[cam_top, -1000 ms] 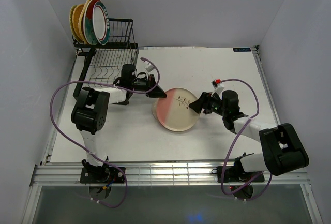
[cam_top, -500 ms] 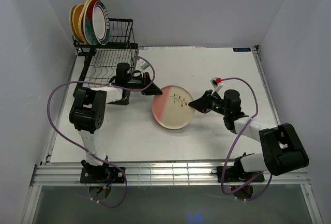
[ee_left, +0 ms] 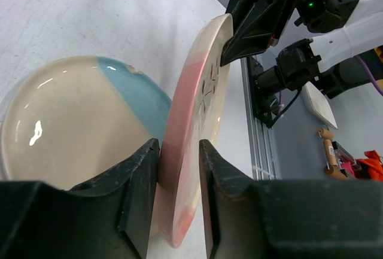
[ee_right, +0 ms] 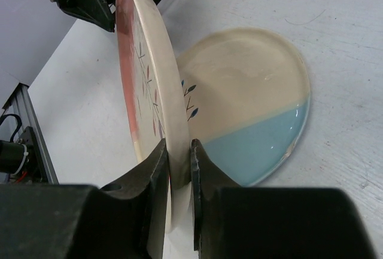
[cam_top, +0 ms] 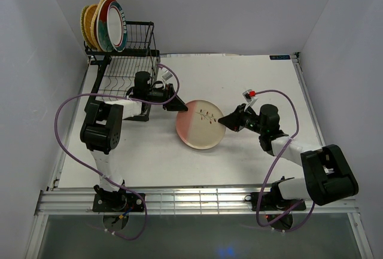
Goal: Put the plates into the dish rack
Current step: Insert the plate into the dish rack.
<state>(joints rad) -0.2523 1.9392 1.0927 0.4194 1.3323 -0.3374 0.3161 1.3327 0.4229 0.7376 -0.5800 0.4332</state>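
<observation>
Obs: the pink-and-white plate [cam_top: 200, 126] sits at frame centre in the overhead view, raised at a slant between your two arms. The right end effector [cam_top: 226, 121] is clamped narrow on its right rim; in the right wrist view both fingers [ee_right: 157, 169] press the rim with no gap. The left end effector [cam_top: 178, 104] straddles the upper-left rim. From the left wrist view you cannot tell whether those jaws grip or merely bracket the edge. A cream-and-teal plate [ee_right: 251, 103] lies flat on the tabletop [cam_top: 257, 79] directly beneath; whether the raised plate's low edge touches it is not visible. The dish rack [cam_top: 128, 70] is at upper left, with the racked plates [cam_top: 108, 27] on edge in its raised rear tier and the lower slot tray [cam_top: 122, 84] showing no plate. Key relation: the rack lies up and left of the plate, just behind the left end effector and well apart from the right one. The left arm is nearer. Judgement: confirm a firm left grip before you release the right.
</observation>
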